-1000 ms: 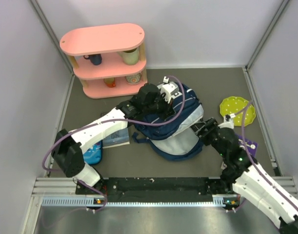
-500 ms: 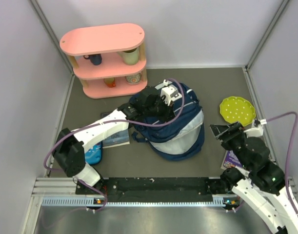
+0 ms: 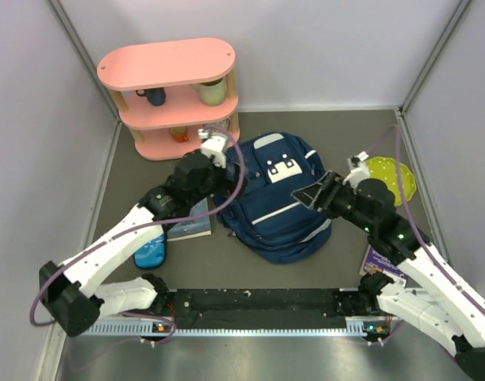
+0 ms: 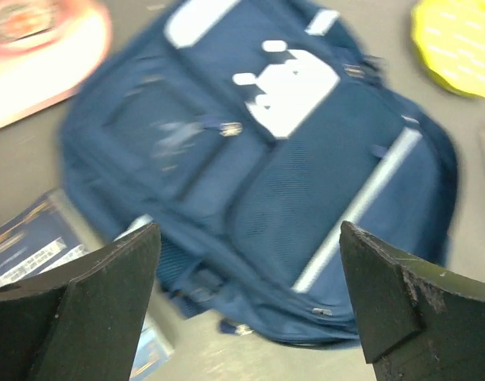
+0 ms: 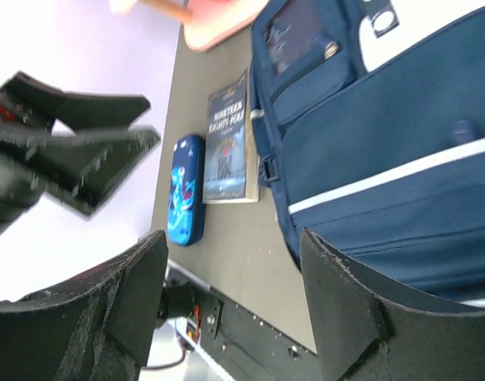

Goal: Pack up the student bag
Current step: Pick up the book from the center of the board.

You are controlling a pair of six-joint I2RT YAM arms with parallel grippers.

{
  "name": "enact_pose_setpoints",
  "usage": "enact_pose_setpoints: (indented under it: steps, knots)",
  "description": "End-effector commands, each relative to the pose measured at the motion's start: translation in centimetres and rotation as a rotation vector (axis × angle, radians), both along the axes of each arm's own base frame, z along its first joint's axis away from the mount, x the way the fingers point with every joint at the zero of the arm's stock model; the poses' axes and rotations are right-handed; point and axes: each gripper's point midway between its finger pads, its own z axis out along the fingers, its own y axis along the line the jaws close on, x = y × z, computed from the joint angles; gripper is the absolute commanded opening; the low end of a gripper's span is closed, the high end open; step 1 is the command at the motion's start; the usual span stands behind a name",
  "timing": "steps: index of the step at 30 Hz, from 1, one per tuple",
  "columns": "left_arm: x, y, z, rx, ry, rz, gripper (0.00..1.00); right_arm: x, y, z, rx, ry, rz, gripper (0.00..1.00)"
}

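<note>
**Left tool** (image 4: 248,230): fingers spread wide, nothing between them. It hangs above the left edge of the student bag (image 3: 278,198). In its wrist view the bag fills the space ahead of and between the two fingers. No contact can be seen. That view is slightly blurred.

**Student bag:** lies flat on the table, front side up, with the white patches and thin white stripes showing. It sits between the two tools, partly under the left tool and partly under the right one. Whether the zips are fully closed cannot be told.

**Right tool** (image 3: 312,194): fingers part-way apart, gap empty. It hovers over the right-hand part of the bag, tips pointing toward the left arm's side. In its wrist view the striped pocket lies below and beside one finger, and grey table shows through the gap.

**Beyond the right tool's tips, past the bag's far edge:**
- A book (image 5: 229,143) lies flat on the table, close against the bag. Whether the two touch cannot be told.
- A blue pencil case (image 5: 186,190) lies alongside the book, on its side away from the bag.

**Other items:**
- A pink shelf (image 3: 167,87) stands near the left tool, toward the back wall, with cups on its tiers.
- A yellow-green plate (image 3: 389,178) sits behind the right tool, on the side away from the bag.
- A purple packet (image 3: 385,262) lies beneath the right forearm, partly hidden.
</note>
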Motion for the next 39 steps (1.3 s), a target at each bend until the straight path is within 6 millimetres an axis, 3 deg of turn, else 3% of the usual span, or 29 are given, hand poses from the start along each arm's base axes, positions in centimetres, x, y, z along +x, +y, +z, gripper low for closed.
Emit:
enact_pose_setpoints:
  steps: [1,2,3,4,5,6,8,10,11,12,17,18,24,29,35,39]
  knots:
    - [2.0,9.4,-4.2,0.063,0.105,0.358,0.98,0.0,5.6,0.7,0.041,-0.032,0.192,0.66]
    - [1.9,10.0,-4.8,0.039,0.139,0.362,0.99,0.3,6.6,0.5,0.039,-0.032,0.211,0.65]
    - [2.4,12.0,-5.1,0.021,0.154,0.412,0.99,0.5,7.6,0.7,0.034,-0.032,0.231,0.64]
    - [2.2,12.8,-6.4,0.019,0.186,0.422,0.99,0.9,9.0,-1.2,-0.001,0.020,0.248,0.62]
    - [2.3,13.4,-6.9,0.008,0.208,0.433,0.98,0.3,10.5,-1.7,-0.011,0.031,0.290,0.61]
    - [2.5,14.4,-7.6,-0.001,0.236,0.454,0.98,0.4,11.8,-0.9,0.002,0.012,0.315,0.60]
    - [2.6,15.4,-9.1,0.006,0.277,0.479,0.98,0.2,14.6,-3.7,-0.048,0.079,0.360,0.56]
    - [3.1,16.9,-10.3,0.016,0.316,0.528,0.98,0.4,16.9,-3.9,-0.047,0.091,0.396,0.54]
    - [3.3,17.4,-10.7,0.018,0.328,0.544,0.98,0.5,18.1,-5.8,-0.076,0.129,0.415,0.53]
    - [3.7,18.3,-11.4,0.022,0.349,0.574,0.98,0.4,19.4,-5.3,-0.066,0.123,0.437,0.53]
    - [5.7,20.2,-12.8,-0.004,0.391,0.659,0.98,1.6,23.2,-7.5,-0.065,0.161,0.476,0.50]
    - [5.9,20.6,-13.8,0.005,0.424,0.674,0.98,2.1,24.2,-8.3,-0.076,0.177,0.477,0.49]
    - [7.7,22.3,-15.9,0.014,0.461,0.764,0.97,3.3,26.8,-9.5,-0.070,0.192,0.492,0.49]
    - [8.5,24.4,-16.3,0.062,0.462,0.846,0.98,4.1,28.3,-12.3,-0.117,0.228,0.479,0.51]
    - [9.8,24.6,-16.8,0.081,0.451,0.847,0.98,5.0,29.5,-15.1,-0.161,0.253,0.461,0.52]
    - [10.1,24.3,-19.1,0.107,0.512,0.813,0.98,5.5,30.0,-17.6,-0.202,0.294,0.445,0.52]
